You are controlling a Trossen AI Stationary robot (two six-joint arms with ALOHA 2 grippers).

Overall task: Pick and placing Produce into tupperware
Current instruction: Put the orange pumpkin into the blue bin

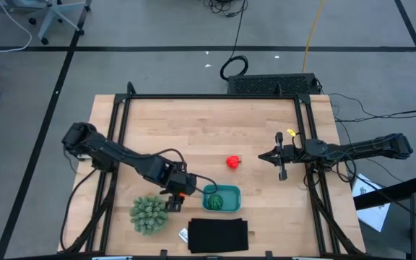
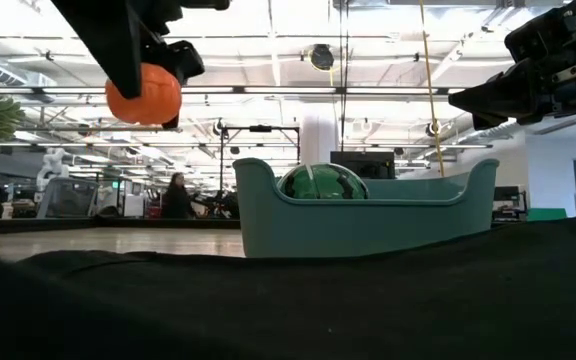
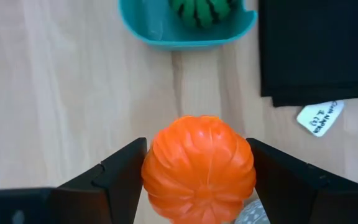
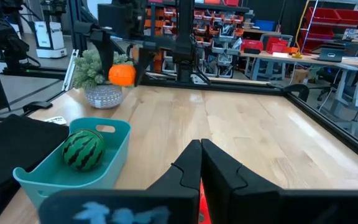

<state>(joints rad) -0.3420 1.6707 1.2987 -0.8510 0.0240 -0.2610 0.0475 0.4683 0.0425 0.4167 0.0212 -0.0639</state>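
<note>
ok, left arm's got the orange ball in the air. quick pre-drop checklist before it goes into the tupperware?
1. Grip: left gripper is shut on the orange ball, a finger on each side. ok.
2. Lift: ball hangs well above the table in the low view. ok.
3. Alignment: ball is beside the tupperware, not over it. not ok.
4. Room inside: only the dark green striped ball sits in it; space is left. ok.
5. Right gripper waits far off, shut, near the red fruit. ok.
6. Spiky plant close to the left arm; clearance: cannot tell.
</note>
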